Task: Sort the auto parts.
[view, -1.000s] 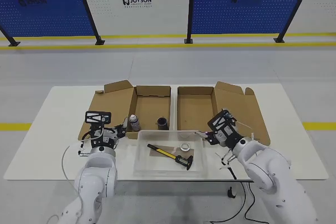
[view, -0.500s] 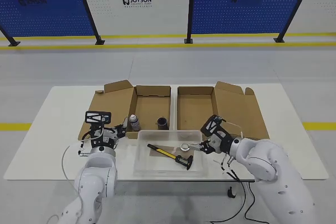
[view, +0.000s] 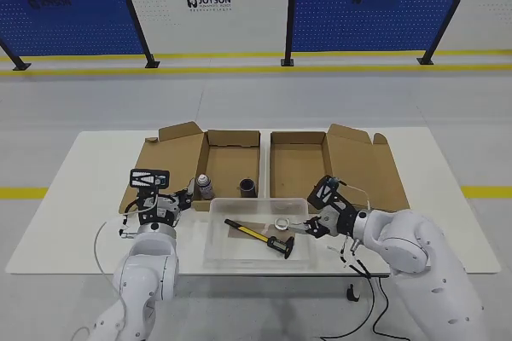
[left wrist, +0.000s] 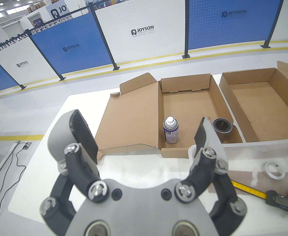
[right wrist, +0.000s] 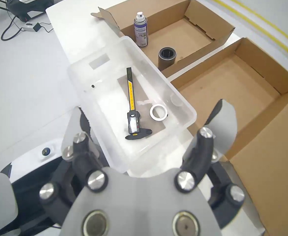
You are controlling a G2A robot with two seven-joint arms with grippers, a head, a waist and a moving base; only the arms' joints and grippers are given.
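A dark speck (right wrist: pixel 93 86) on the clear bin's (right wrist: pixel 144 57) floor is too small to name. The caliper (right wrist: pixel 132 104) and a white ring (right wrist: pixel 158 112) lie close together in that bin. The left cardboard box (right wrist: pixel 183 37) holds an upright spray can (right wrist: pixel 141 29) and a black cylinder (right wrist: pixel 166 57). The right gripper (view: pixel 307 225) hangs spread wide at the bin's right edge. The left gripper (left wrist: pixel 139 120), likewise released, sits before the left box.
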